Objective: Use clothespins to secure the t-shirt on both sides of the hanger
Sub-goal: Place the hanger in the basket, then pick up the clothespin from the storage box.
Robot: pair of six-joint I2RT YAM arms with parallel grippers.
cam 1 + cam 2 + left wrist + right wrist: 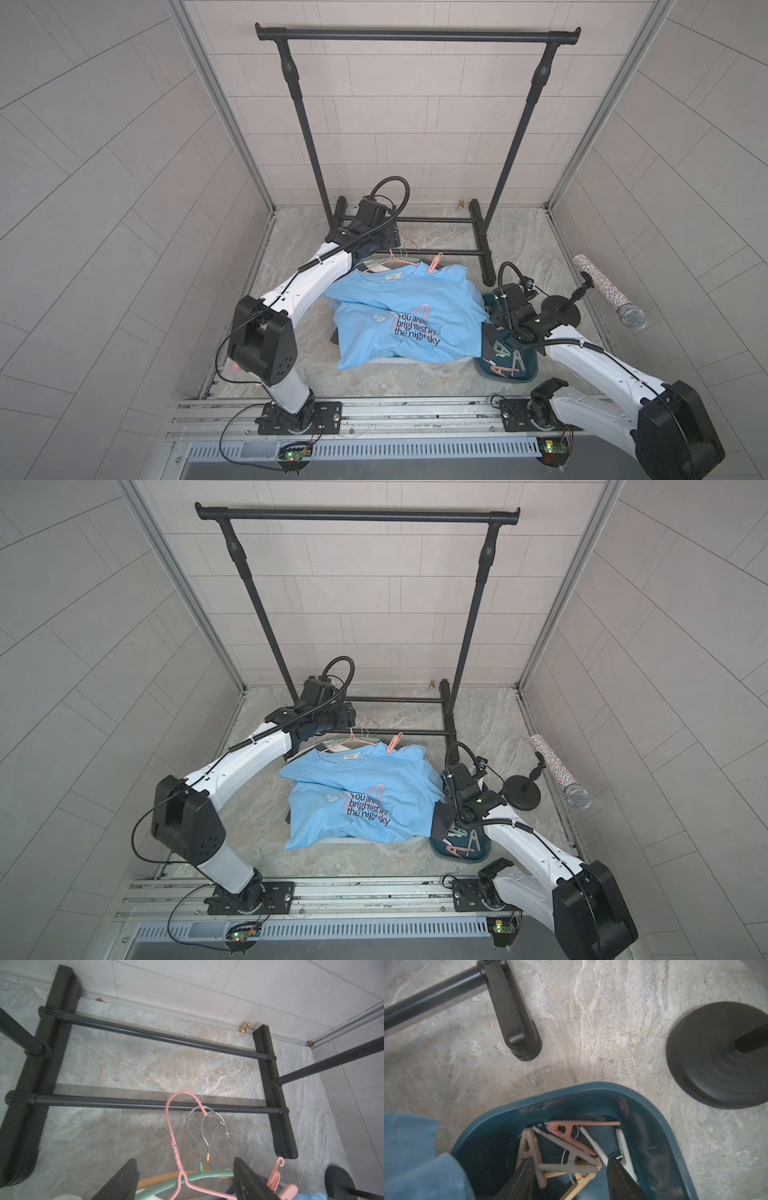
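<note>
Closest to the lens in both top views is the right arm [673, 424], bent down towards the teal tray [530, 372]. Beyond it the t-shirt [399, 316] lies flat on the floor, probably so that pegs can be pushed on from above. One coral clothespin [434, 264] stands on its shoulder at the right arm's side. The left arm [299, 282] hides the other shoulder, so I cannot tell if that side is pinned. The shirt's own hanger is only partly covered.

In the left wrist view the left gripper [185, 1180] has its fingers wide apart and holds nothing. The pink hanger [176, 1147] passes between them, and the frame edge cuts off the coral clothespin.

In the right wrist view the right gripper [573, 1180] hangs with parted fingers over the clothespins [571, 1147] heaped in the tray, I judge to choose a second one. Whether a fingertip touches one is unclear.
</note>
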